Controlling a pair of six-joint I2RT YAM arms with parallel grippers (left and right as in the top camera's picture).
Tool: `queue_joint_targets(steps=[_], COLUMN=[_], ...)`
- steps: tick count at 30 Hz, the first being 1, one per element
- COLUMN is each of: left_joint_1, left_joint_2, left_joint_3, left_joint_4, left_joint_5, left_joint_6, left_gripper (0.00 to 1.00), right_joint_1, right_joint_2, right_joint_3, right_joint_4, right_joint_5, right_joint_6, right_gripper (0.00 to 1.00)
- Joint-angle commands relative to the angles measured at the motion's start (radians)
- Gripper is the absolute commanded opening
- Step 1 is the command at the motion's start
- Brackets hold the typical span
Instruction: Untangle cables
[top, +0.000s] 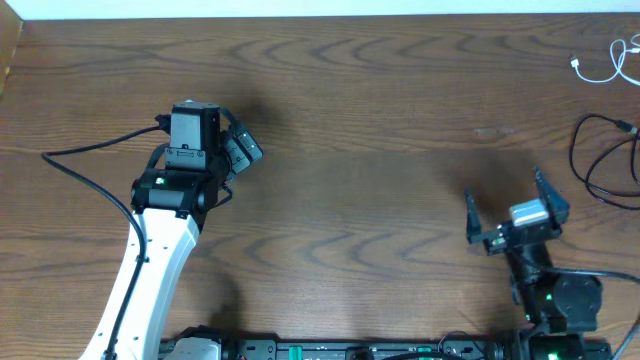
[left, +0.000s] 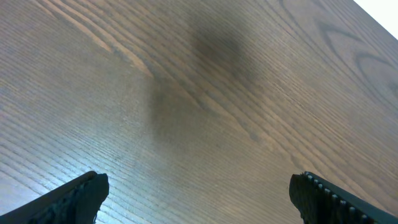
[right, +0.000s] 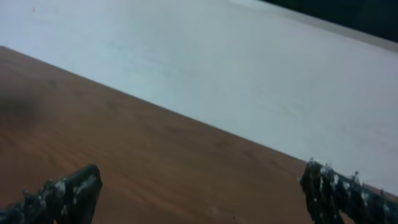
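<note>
While my left gripper (top: 238, 150) and right gripper (top: 505, 195) hang wide open and empty, I move my right arm.
Black cable (top: 573, 152) lies near the right gripper, white cable (top: 580, 67) beyond it; apart, so untangled, I judge.

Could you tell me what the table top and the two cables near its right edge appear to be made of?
The table looks like brown wood or wood-look laminate, matte, with flowing grain lines. The white cable and black cable look like thin plastic-sheathed cord, bending in loose curves; their finish is too small to judge.
</note>
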Motion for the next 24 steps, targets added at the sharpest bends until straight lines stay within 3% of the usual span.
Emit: queue_joint_targets(steps=[1, 8, 16, 24], left_joint_1=[0.005, 0.005, 0.005, 0.005], left_joint_2=[0.006, 0.006, 0.006, 0.006], left_joint_3=[0.007, 0.007, 0.007, 0.007], left_joint_4=[0.000, 0.000, 0.000, 0.000], left_joint_5=[-0.004, -0.004, -0.004, -0.004], left_joint_6=[-0.001, -0.001, -0.001, -0.001], left_gripper=[0.98, 0.98, 0.98, 0.98], right_joint_1=[0.011, 0.011, 0.011, 0.010], right_joint_2=[-0.065, -0.154, -0.203, -0.201], right_joint_3=[-0.064, -0.138, -0.137, -0.137], right_joint_4=[0.015, 0.005, -0.172, -0.167], right_joint_5=[-0.011, -0.003, -0.003, 0.001], right_joint_6=[-0.004, -0.006, -0.007, 0.007], right_gripper=[0.99, 0.99, 0.99, 0.99])
